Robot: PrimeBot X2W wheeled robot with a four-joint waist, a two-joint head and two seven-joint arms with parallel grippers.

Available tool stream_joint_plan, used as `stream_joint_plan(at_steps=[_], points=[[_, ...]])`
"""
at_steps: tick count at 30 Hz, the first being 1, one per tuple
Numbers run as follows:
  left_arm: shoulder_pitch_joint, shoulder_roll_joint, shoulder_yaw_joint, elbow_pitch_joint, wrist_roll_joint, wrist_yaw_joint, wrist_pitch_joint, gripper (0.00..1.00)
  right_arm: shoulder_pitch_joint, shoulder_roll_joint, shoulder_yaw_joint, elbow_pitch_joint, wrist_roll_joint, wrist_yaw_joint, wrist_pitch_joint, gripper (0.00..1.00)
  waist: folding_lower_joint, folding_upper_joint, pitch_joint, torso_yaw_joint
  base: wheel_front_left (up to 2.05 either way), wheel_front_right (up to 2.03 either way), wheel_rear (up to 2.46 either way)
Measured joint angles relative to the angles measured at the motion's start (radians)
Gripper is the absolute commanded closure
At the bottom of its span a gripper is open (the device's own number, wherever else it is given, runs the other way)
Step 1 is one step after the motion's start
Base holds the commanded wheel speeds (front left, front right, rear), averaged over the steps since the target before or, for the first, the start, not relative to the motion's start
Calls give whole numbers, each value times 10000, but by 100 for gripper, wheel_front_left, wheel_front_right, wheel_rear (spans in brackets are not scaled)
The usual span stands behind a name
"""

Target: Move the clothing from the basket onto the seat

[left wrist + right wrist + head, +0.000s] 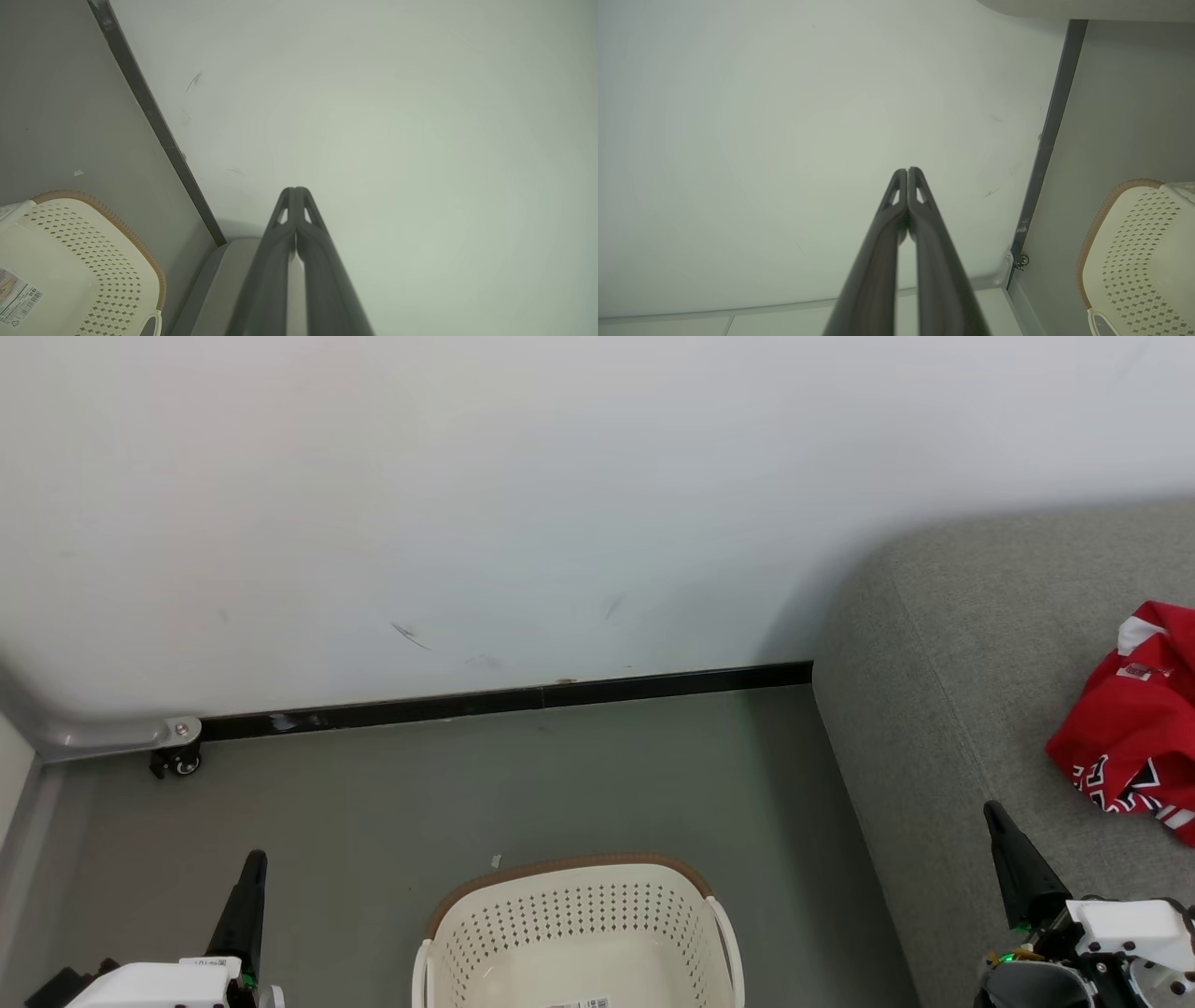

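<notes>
Red clothing with white trim and black-and-white lettering lies crumpled on the grey seat at the right edge of the head view. The cream basket with a brown rim stands on the floor at bottom centre; the part of its inside that I see holds only a label. It shows too in the left wrist view and the right wrist view. My left gripper is shut, empty, left of the basket, fingertips together. My right gripper is shut, empty, over the seat's front edge, tips together.
A white wall with a black skirting strip runs behind the grey floor. A caster wheel under a pale rounded frame sits at the far left by the wall.
</notes>
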Motion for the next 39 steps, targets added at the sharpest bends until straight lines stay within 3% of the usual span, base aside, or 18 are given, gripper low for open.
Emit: stream_joint_plan(at_steps=[39], points=[[-5,0,-4,-86,-2,-2,0,100,-23,4,-65,50,6,0,46,100,-2,0,4,-2,0,0,0]])
